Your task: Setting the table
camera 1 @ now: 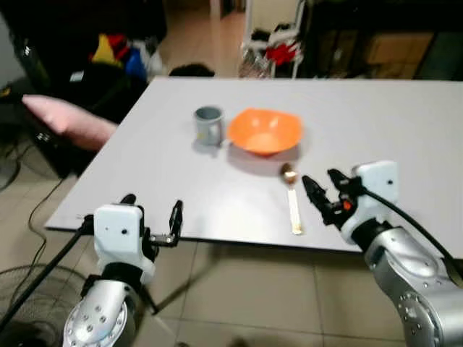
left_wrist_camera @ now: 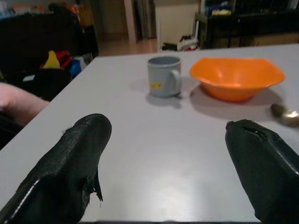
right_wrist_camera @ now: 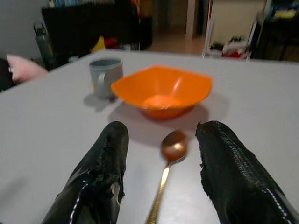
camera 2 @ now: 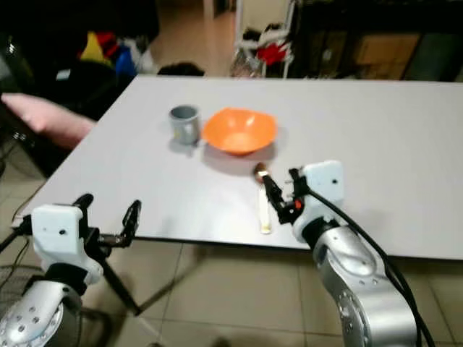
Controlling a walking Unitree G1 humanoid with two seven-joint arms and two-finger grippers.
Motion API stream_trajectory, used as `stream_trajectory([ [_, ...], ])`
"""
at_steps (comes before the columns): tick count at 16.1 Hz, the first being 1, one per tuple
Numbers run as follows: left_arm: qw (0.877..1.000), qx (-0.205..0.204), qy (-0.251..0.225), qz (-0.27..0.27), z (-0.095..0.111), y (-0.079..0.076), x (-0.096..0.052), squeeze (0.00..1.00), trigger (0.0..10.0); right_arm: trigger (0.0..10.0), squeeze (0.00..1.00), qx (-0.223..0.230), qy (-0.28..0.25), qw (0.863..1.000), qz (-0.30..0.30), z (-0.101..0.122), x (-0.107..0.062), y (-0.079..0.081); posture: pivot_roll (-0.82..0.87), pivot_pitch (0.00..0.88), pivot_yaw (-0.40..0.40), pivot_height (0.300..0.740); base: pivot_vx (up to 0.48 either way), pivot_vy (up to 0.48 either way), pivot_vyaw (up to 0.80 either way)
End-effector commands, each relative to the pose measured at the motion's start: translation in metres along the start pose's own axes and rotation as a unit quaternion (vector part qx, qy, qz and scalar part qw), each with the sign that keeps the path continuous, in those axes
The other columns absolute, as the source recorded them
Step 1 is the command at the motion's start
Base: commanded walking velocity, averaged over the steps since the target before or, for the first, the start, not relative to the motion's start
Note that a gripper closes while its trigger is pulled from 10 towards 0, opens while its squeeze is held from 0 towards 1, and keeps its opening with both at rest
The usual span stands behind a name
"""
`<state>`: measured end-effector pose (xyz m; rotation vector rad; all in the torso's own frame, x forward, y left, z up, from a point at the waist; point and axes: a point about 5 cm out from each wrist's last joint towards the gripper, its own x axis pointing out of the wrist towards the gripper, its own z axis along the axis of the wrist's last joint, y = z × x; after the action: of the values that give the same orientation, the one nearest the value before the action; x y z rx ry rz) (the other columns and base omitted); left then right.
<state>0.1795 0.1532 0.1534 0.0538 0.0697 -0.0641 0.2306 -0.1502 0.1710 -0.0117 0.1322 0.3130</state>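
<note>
While the robot stands at the near edge of the grey desk (camera 1: 391, 116), both of its arms reach forward over that edge. Its right hand (camera 1: 323, 189) sits well above the desk with its two black fingers (right_wrist_camera: 105, 172) spread apart, and the spoon (right_wrist_camera: 168, 161) lies below them on the surface without touching either one. That spoon has a bronze-coloured bowl and a pale gold handle, and it lies with the bowl pointing toward the orange bowl (camera 1: 264, 131) and the handle running back toward the desk's near edge. Just beyond the spoon's tip stands the orange bowl, upright and shallow, casting a soft shadow in front of itself. Close beside it on the robot's left is a grey mug (camera 1: 209, 124), upright, with its handle turned toward the bowl; from the left wrist view a small yellow mark shows on its side. The left hand (camera 1: 152, 217) hovers at the desk's near left corner, fingers (left_wrist_camera: 70, 172) held wide apart with nothing between them, well away from the mug and bowl. Off the desk's left side, a pink cushion lies on a chair near the edge. Beyond the desk the room is dim, with dark furniture and some red, yellow and blue items (camera 1: 116, 54) on the floor.
</note>
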Motion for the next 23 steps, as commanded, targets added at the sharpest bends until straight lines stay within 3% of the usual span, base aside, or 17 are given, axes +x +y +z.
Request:
stream_trajectory([
  [1, 1.000, 0.014, 0.013, 0.018, -0.005, 0.007, -0.004, 0.08, 10.0, 10.0, 0.00, -0.001, -0.005, 1.000, 0.020, -0.003, 0.002, 0.010, -0.02, 0.000, 0.069, 0.740, 0.000, -0.480, 0.00],
  [9, 1.000, 0.024, 0.010, 0.008, -0.006, 0.005, -0.003, 0.07, 10.0, 10.0, 0.00, 0.029, 0.008, 1.000, 0.006, -0.026, 0.002, 0.009, 0.00, 0.000, 0.060, 0.740, 0.000, -0.480, 0.00],
  [12, 0.999, 0.031, 0.011, -0.008, -0.006, 0.000, -0.003, 0.06, 10.0, 10.0, 0.00, 0.010, 0.011, 1.000, 0.019, -0.026, -0.001, 0.009, -0.01, 0.000, 0.076, 0.740, 0.000, -0.480, 0.00],
  [15, 0.999, 0.030, 0.014, -0.008, -0.008, 0.002, 0.003, 0.02, 10.0, 10.0, 0.00, -0.004, 0.012, 0.999, 0.045, -0.028, -0.002, 0.013, -0.02, 0.000, 0.090, 0.740, 0.000, 0.000, 0.80],
  [17, 0.999, 0.044, 0.004, -0.011, -0.005, 0.003, 0.004, 0.00, 10.0, 10.0, 0.09, -0.004, 0.009, 0.998, 0.063, -0.026, -0.001, 0.016, -0.02, 0.000, 0.087, 0.740, 0.000, 0.000, 0.80],
  [18, 0.998, 0.058, 0.002, -0.015, -0.006, 0.002, 0.004, 0.01, 10.0, 10.0, 0.24, -0.008, 0.011, 0.997, 0.070, -0.027, -0.002, 0.016, -0.02, 0.000, 0.080, 0.740, 0.000, 0.000, 0.80],
  [19, 0.998, 0.055, 0.003, -0.008, -0.006, 0.003, 0.003, 0.01, 10.0, 10.0, 0.29, -0.013, 0.010, 0.996, 0.083, -0.027, -0.001, 0.017, -0.02, 0.000, 0.075, 0.740, 0.000, 0.000, 0.80],
  [20, 0.999, 0.050, 0.002, -0.002, -0.006, 0.003, 0.003, 0.00, 10.0, 10.0, 0.40, -0.014, 0.007, 0.996, 0.087, -0.026, -0.001, 0.017, -0.02, 0.000, 0.073, 0.740, 0.000, 0.000, 0.80],
  [21, 0.999, 0.042, 0.001, 0.005, -0.007, 0.003, 0.005, 0.00, 10.0, 10.0, 0.44, -0.014, 0.002, 0.996, 0.089, -0.026, 0.002, 0.015, -0.01, 0.000, 0.068, 0.740, 0.000, 0.000, 0.80],
  [22, 0.999, 0.044, 0.000, 0.004, -0.006, 0.002, 0.006, 0.00, 10.0, 10.0, 0.58, -0.015, -0.001, 0.997, 0.080, -0.026, 0.004, 0.013, 0.00, 0.000, 0.061, 0.740, 0.000, 0.000, 0.80],
  [23, 0.999, 0.039, -0.005, 0.010, -0.002, 0.003, 0.005, 0.00, 10.0, 10.0, 1.00, 0.001, -0.008, 0.997, 0.075, -0.024, 0.005, 0.013, 0.01, 0.000, 0.057, 0.740, 0.000, 0.000, 0.80],
])
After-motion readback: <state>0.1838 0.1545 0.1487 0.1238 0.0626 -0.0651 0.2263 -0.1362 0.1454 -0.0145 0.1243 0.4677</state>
